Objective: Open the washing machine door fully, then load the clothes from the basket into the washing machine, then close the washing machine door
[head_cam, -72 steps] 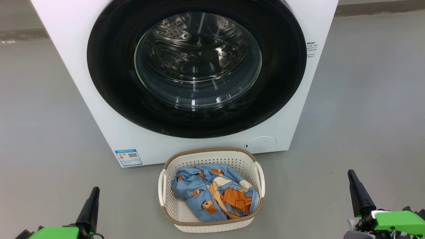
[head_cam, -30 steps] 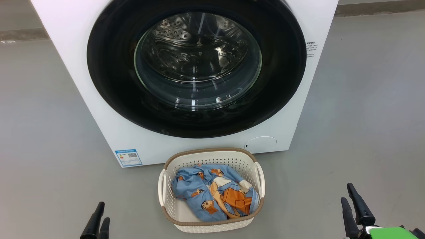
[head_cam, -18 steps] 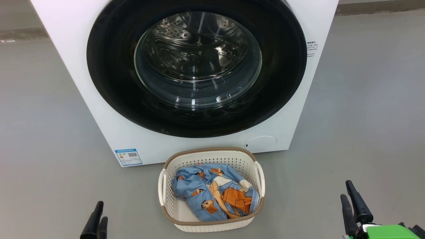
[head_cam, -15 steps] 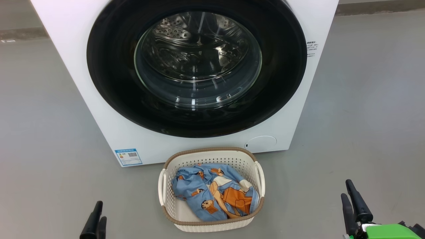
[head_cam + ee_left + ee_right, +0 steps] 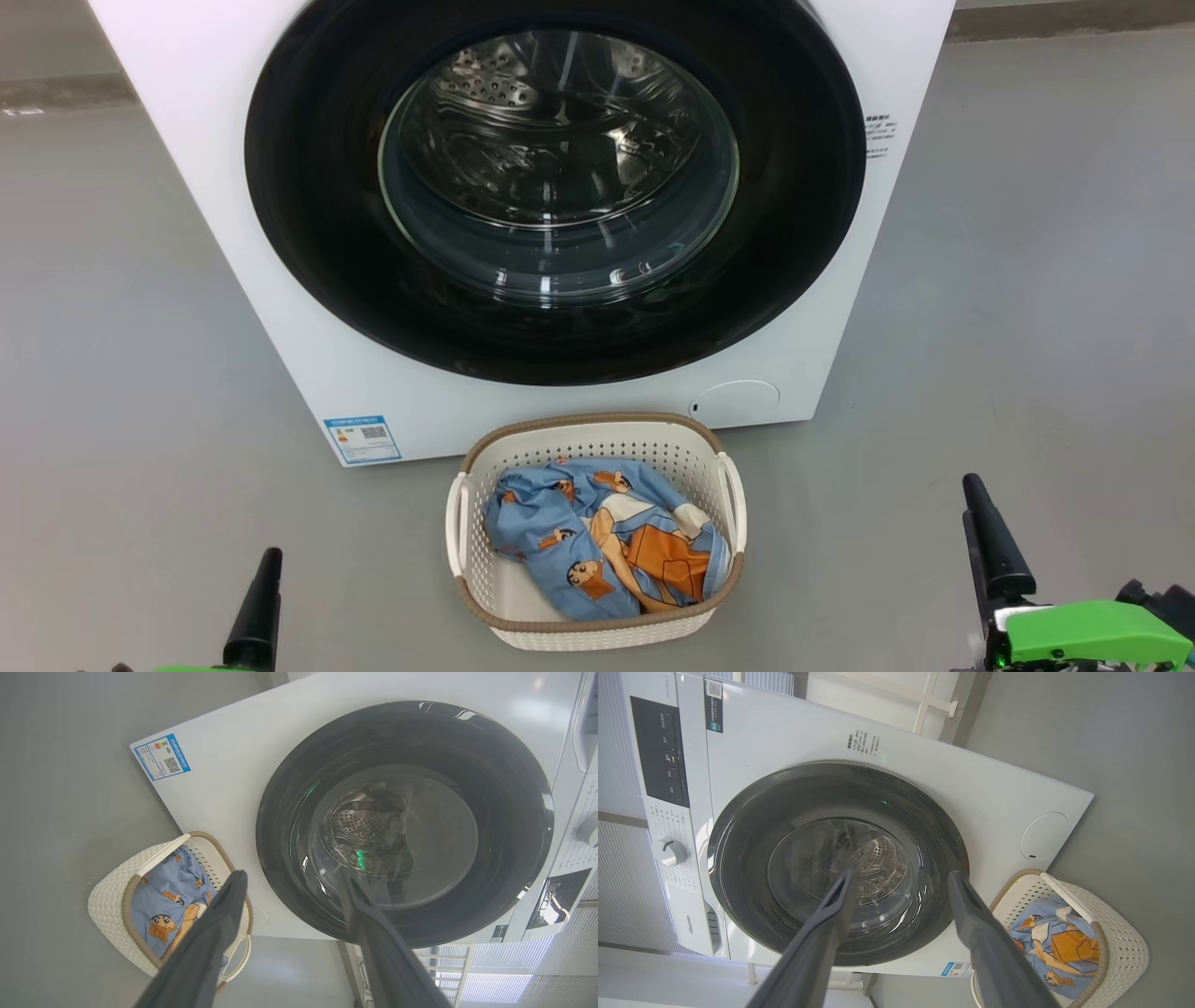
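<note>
Right claw (image 5: 901, 875) and left claw (image 5: 293, 879) opened, both gaping, empty

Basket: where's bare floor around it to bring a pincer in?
Bare floor left of the basket, out to the left pincer, and right of it, out to the right pincer. Crowded behind: narrow strip before the washing machine.

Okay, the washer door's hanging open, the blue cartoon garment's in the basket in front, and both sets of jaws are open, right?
Not the door: the washing machine door is shut flush on the washing machine, as the head view shows. The clothes do lie in the basket in front, and the left gripper and right gripper have open jaws.
</note>
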